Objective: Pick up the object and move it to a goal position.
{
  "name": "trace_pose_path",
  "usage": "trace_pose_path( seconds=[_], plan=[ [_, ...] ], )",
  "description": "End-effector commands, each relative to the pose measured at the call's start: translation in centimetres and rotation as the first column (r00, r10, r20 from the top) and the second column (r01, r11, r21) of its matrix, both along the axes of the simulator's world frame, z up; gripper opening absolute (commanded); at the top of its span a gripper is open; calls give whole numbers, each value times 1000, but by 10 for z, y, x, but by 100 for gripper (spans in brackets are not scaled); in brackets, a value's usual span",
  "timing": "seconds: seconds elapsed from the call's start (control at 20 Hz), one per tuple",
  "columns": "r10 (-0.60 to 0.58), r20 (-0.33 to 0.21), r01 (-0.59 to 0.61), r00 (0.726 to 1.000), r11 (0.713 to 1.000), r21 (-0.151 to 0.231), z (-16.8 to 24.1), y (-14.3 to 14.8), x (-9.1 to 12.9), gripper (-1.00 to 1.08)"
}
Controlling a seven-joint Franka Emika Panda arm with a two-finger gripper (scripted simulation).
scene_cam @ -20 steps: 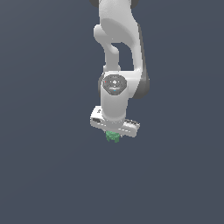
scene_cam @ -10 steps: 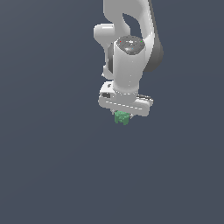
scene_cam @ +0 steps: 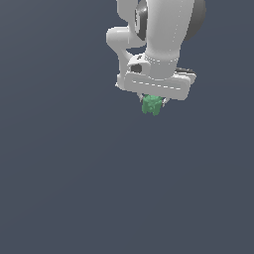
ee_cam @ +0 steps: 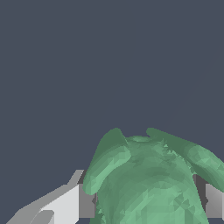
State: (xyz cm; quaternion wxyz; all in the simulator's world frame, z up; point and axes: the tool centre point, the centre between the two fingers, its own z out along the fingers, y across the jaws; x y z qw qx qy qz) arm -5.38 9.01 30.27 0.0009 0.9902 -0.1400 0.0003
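Object [scene_cam: 151,105] sits clamped between the fingers [ee_cam: 65,205] of the gripper [scene_cam: 153,101], protruding just beneath it.

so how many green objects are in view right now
1. The green object sits between the fingers under the white gripper, clear of the plain grey background. Nothing else green shows, though the arm could hide something behind it.

Nothing stands near the hand [scene_cam: 153,101]: in the exterior view, plain grey space lies open below it and to both sides. Only the green object [scene_cam: 151,105], clamped between its fingers, fills the gap there.
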Motion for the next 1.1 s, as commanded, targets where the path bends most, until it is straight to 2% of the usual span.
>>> trace_pose_path(
  seconds=[0.0,0.55,1.05],
  plan=[
    [0,0,0,1000,1000,-1,26,12,-15,-100],
    [0,0,0,1000,1000,-1,129,60,-69,-100],
    [0,0,0,1000,1000,1,182,86,-94,-100]
  ],
)
